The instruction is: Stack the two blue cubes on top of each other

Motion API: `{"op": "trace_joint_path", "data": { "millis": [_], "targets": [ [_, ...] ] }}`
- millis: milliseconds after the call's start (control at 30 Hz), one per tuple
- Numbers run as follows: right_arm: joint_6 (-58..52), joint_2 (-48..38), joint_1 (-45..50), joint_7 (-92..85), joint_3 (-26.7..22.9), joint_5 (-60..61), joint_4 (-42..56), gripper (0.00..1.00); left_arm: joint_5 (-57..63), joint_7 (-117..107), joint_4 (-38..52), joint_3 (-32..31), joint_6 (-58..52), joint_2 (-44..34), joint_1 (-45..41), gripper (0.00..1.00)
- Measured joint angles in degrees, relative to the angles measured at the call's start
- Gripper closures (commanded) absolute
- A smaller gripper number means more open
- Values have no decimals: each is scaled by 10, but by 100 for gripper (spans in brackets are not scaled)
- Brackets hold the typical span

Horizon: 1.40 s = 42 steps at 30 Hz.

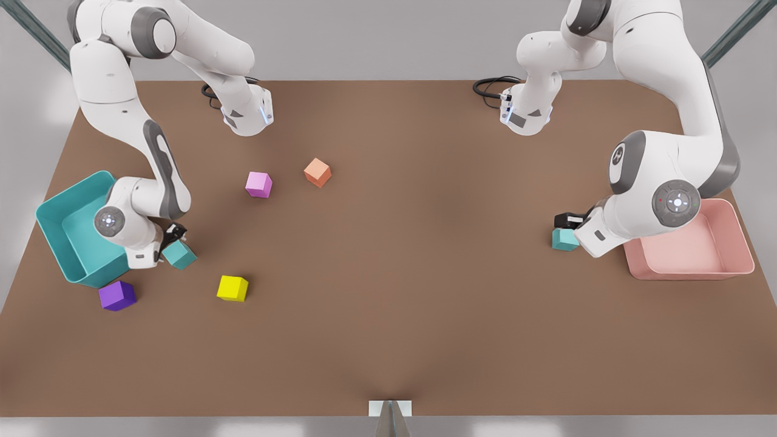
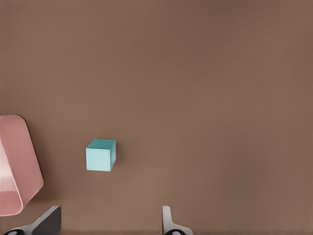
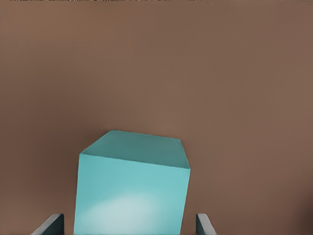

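Front view: nothing stacked yet. First blue cube (image 1: pixel 179 255) sits lower left, straddled by the spread right gripper (image 1: pixel 176 238). Second blue cube (image 1: pixel 564 240) sits mid-right on the counter (image 1: pixel 388 273), under the left gripper (image 1: pixel 567 226), also spread. Grasping, lifting and stacking remain.

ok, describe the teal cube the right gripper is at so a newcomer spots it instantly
Find the large teal bin at the front view's left. Beside its near corner sits the teal cube, with the right gripper open and straddling it. Its neighbours are a purple cube and a yellow cube; the other teal cube lies far off by the pink bin.
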<state>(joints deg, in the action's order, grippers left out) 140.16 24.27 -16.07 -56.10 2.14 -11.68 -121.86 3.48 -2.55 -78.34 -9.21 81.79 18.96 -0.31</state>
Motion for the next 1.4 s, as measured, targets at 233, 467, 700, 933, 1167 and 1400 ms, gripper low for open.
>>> {"op": "trace_joint_path", "data": {
  "millis": [233,467,700,933,1167,1400],
  "targets": [
    [21,25,2,-3,0,0,8,0,0,0,0,0,4,6,1,0],
    [31,29,2,-4,1,3,9,50,0,0,8,1,5,-2,0,0],
    [0,-39,9,-19,8,17,14,79,0,-3,10,1,11,4,1,0],
    [-238,-134,169,-4,133,75,277,79,55,34,-30,-1,42,15,54,0],
    [-304,218,594,109,96,92,655,79,36,83,-261,-12,192,-9,132,0],
    [-206,369,719,228,-2,98,699,79,33,110,-376,-12,342,-13,151,0]
  ]
}}
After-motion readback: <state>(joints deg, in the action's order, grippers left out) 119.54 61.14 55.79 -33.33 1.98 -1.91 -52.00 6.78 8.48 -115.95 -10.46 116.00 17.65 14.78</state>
